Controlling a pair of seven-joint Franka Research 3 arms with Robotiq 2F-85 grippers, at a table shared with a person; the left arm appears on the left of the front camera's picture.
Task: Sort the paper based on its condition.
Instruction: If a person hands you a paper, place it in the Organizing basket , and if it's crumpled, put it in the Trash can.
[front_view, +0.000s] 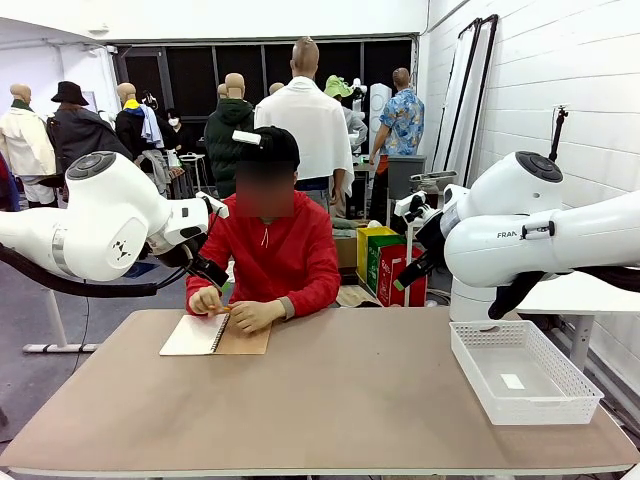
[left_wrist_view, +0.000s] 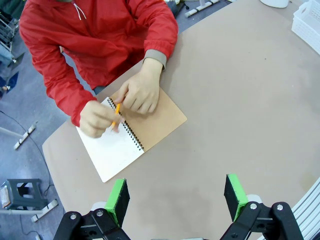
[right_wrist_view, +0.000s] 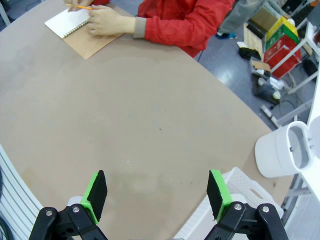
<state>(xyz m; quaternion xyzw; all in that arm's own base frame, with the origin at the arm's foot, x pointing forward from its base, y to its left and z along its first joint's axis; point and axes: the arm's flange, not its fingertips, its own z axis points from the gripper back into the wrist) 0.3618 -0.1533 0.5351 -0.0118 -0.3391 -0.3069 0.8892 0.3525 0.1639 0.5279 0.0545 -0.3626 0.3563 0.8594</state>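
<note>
Loose paper is out of view. A spiral notebook lies open at the table's far left, white page up and brown kraft cover folded beside it. The person in a red jacket rests both hands on it and holds an orange pencil at the spiral. My left gripper hangs open high above the table, nearer me than the notebook, with nothing between its green pads. My right gripper is open too, well above the bare tabletop and far from the notebook.
A white mesh basket stands at the table's right edge, a small white label on its floor; its corner shows in the right wrist view. The brown tabletop stretches bare between notebook and basket. A white container sits at the table edge.
</note>
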